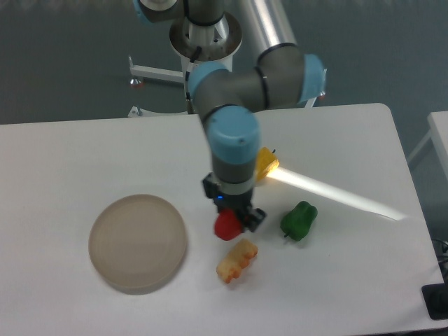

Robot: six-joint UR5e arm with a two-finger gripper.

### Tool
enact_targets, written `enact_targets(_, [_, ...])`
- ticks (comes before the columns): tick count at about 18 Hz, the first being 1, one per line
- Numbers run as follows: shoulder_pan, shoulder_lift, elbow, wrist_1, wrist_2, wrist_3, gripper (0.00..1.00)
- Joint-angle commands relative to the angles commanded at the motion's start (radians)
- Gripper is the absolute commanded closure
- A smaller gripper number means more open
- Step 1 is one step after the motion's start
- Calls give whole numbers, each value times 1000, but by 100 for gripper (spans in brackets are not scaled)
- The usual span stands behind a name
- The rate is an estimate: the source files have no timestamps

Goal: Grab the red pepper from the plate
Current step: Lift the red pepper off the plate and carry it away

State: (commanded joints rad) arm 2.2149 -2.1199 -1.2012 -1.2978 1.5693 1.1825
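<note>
The red pepper (226, 225) hangs clamped between the gripper (233, 222) fingers — clear of the plate (137, 243), above the tabletop (70, 161) — pickup apparently done.

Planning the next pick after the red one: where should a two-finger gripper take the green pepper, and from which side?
Probably from straight above, closing across the middle of the green pepper. It lies on its side on the table, its stem toward the lower left, with bare table on both flanks. The gripper, shut on the red pepper, hangs just to its left.
</note>
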Motion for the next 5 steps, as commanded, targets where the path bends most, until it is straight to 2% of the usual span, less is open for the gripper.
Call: enact_targets(5, [11,-17,32,0,3,34,45])
